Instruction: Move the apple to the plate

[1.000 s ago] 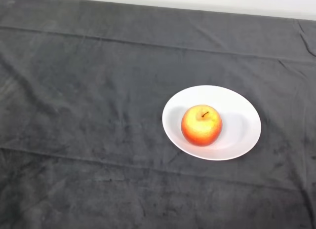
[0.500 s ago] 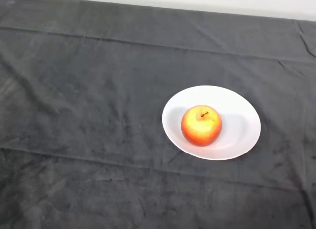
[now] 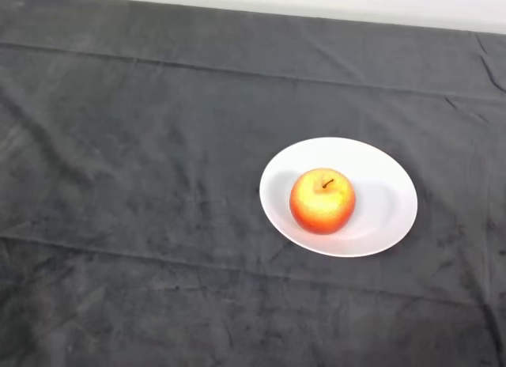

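A red and yellow apple (image 3: 322,201) stands upright, stem up, on a white round plate (image 3: 387,194) right of the table's middle. The apple sits on the plate's left half. No part of the robot shows in the head view.
The table is covered by a dark grey cloth (image 3: 134,169) with shallow folds. A pale wall strip (image 3: 332,1) runs along the far edge.
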`<state>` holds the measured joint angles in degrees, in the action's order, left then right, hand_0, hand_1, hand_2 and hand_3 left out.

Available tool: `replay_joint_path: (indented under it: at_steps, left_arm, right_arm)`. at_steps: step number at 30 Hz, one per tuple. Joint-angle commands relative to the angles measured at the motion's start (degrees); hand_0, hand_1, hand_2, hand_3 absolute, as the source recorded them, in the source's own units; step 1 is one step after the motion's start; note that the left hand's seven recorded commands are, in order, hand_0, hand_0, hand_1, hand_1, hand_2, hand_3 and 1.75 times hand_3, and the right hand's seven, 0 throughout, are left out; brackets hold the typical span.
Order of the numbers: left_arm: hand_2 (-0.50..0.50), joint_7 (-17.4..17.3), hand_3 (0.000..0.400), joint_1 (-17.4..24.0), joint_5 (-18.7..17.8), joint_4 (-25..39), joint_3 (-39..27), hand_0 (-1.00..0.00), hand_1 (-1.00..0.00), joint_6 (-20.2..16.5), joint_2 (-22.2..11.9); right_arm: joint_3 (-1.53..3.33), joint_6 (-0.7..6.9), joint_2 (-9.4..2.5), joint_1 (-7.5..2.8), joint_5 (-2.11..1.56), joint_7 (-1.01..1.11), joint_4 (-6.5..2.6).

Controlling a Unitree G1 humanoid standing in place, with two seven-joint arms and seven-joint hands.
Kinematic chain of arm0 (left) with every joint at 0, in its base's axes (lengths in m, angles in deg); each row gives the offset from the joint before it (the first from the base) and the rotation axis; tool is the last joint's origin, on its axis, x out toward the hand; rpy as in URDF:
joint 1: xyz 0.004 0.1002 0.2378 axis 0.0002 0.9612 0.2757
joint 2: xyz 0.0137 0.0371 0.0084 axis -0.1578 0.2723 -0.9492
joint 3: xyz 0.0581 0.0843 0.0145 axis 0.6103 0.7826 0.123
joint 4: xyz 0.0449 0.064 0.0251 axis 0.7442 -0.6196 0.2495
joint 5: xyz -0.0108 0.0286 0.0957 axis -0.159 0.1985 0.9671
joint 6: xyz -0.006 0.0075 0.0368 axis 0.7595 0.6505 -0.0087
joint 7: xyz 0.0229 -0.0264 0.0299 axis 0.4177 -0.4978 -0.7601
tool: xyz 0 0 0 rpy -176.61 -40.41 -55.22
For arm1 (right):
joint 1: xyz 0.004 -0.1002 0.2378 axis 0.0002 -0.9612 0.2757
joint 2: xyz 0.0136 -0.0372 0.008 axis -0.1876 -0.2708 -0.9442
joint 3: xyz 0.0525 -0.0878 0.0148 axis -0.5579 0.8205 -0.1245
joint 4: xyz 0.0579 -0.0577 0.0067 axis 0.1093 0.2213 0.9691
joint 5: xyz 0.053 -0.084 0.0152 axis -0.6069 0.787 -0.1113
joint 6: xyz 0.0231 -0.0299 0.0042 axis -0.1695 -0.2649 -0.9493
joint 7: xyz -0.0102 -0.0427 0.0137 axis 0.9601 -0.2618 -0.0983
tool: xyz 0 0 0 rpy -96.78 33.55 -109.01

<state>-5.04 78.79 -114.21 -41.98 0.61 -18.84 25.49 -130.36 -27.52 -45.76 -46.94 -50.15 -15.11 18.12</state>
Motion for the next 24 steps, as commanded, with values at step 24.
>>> replay_joint_path:
  at_steps: [24]
  left_arm:
    - [0.00, -1.68, 0.000, -3.34, 2.87, -3.31, -4.60, 0.00, 0.00, 1.08, 0.29]
  right_arm:
    - [-0.86, -0.33, 1.59, 0.33, 0.20, 0.11, -0.83]
